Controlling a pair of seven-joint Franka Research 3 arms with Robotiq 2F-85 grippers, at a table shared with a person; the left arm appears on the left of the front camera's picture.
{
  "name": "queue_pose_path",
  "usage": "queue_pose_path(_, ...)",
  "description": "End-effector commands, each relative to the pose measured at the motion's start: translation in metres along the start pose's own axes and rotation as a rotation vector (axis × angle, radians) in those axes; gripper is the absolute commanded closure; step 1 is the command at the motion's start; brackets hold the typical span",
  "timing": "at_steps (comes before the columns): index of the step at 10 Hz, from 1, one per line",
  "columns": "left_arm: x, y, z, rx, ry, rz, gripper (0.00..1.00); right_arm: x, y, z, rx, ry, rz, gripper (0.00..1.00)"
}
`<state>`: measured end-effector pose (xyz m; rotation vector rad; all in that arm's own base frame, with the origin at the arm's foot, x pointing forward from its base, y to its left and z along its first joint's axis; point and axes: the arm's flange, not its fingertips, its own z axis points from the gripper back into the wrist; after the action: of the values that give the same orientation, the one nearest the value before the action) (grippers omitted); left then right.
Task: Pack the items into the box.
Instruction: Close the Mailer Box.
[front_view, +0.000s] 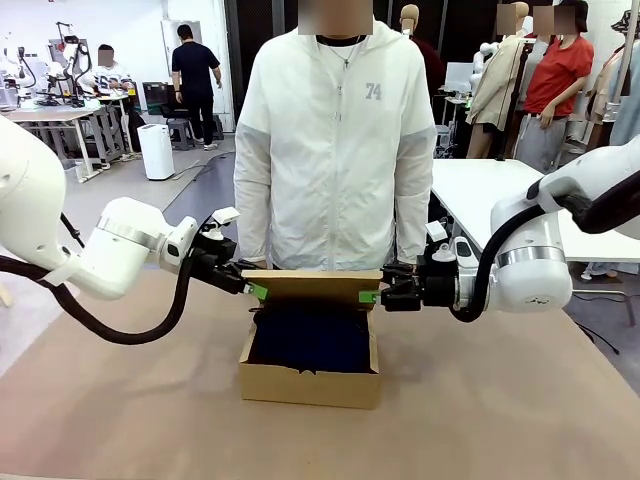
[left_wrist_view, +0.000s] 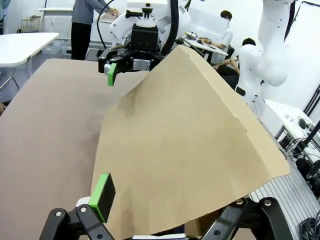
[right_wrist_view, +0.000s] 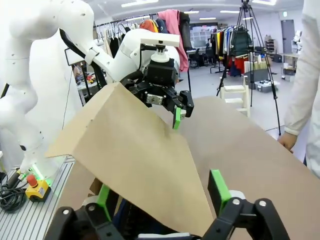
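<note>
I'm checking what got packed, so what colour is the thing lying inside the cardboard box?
Dark navy: the pouch fills the box, clearest in the front view.

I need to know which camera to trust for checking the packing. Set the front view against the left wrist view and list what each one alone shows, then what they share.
Front view alone: the open box from above, with the dark pouch lying inside, and the person standing behind it.

Left wrist view alone: the broad face of the flap close up, standing between the left gripper's spread fingers.

Shared: the flap raised, with both grippers at its ends, the right gripper open too.
</note>
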<state>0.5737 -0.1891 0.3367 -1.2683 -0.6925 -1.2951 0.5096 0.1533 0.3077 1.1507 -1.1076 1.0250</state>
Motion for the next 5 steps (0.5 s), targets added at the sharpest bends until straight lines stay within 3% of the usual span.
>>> queue_pose_path(1,-0.004,-0.017,0.009,0.044,-0.011,-0.024,0.00,0.002,0.007,0.011,-0.006,-0.010,-0.026,0.00)
queue_pose_path(3,-0.013,-0.046,0.026,0.130,-0.011,0.022,0.00,0.000,0.011,0.049,-0.063,-0.034,-0.064,0.00)
queue_pose_path(5,-0.030,-0.080,0.044,0.269,-0.027,0.136,0.00,-0.004,0.011,0.094,-0.185,-0.118,-0.095,0.00)
